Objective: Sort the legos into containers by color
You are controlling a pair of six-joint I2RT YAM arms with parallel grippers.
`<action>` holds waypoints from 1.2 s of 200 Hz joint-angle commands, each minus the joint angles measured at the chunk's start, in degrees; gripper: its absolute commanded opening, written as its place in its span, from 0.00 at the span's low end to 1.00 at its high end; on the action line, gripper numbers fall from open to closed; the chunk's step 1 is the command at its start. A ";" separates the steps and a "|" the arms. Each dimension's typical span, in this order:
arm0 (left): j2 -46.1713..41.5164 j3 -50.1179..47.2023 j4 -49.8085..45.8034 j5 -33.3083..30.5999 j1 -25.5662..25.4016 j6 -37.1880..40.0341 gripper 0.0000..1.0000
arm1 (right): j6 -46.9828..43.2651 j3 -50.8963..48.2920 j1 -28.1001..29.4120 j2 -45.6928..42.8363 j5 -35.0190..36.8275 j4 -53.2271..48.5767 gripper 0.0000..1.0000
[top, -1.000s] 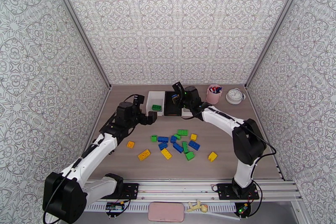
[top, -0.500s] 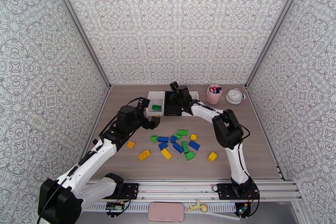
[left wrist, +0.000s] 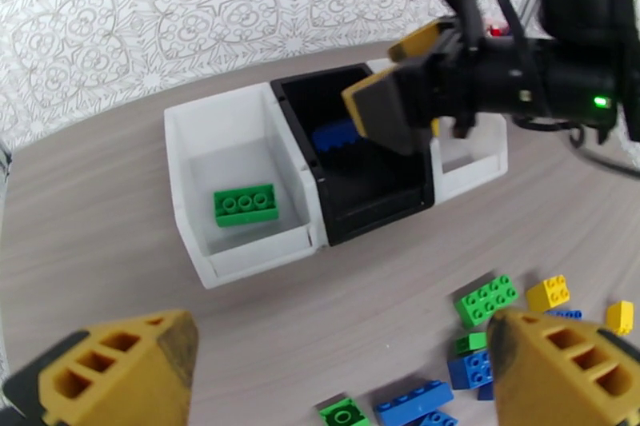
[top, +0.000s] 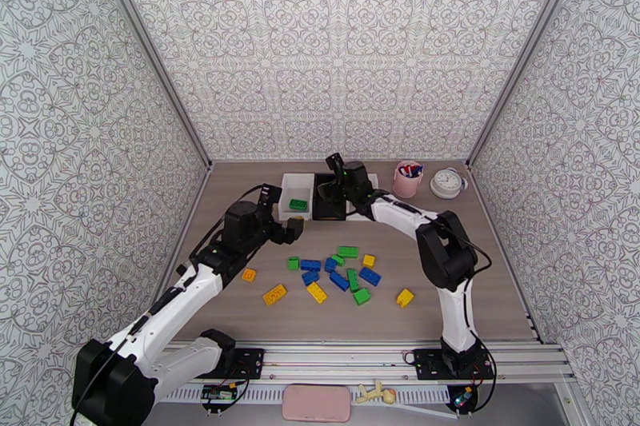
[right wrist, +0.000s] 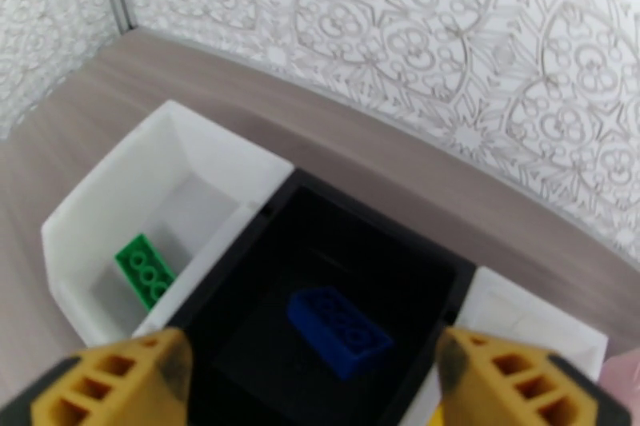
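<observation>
While the left gripper (top: 292,229) hangs over the bench (top: 240,316) just in front of the bins, its jaws are spread wide with nothing between them. Next over, the white bin on the left (left wrist: 180,148) has one green brick (left wrist: 246,205) lying flat on its floor, studs down. Touching it on the right is the black bin (right wrist: 376,220), and a blue brick (right wrist: 340,332) sits inside it, a bit tilted as far as I can tell. The right gripper (top: 330,189) is parked right above that black bin, jaws wide apart and not holding anything, with the blue brick below the gap. A second white bin (left wrist: 472,156) butts up against the black one's far side, partly hidden behind that arm. Closer to the arm bases, the loose legos (top: 340,272) are scattered mid-bench in a green, blue and yellow mix, with a few yellow ones off at the edges. Way over right sit a pink cup (top: 408,178) and a round clock (top: 448,182).
</observation>
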 commanded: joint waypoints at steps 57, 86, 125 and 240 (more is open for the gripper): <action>9.01 6.17 -19.01 -8.15 -3.88 -16.74 1.00 | -12.95 -15.49 -0.28 -19.69 -17.55 -1.22 0.95; 12.04 6.19 -21.40 -6.67 -5.13 -21.71 0.97 | -16.59 -17.33 -0.27 -24.07 -18.91 -7.32 0.96; 16.75 6.60 -24.50 -4.44 -6.47 -24.63 0.88 | -19.66 -16.91 -0.28 -26.79 -22.73 -14.65 0.95; 25.61 6.60 -23.30 -3.88 -6.20 -26.01 0.58 | -22.19 -16.26 -0.22 -26.84 -24.72 -21.08 0.96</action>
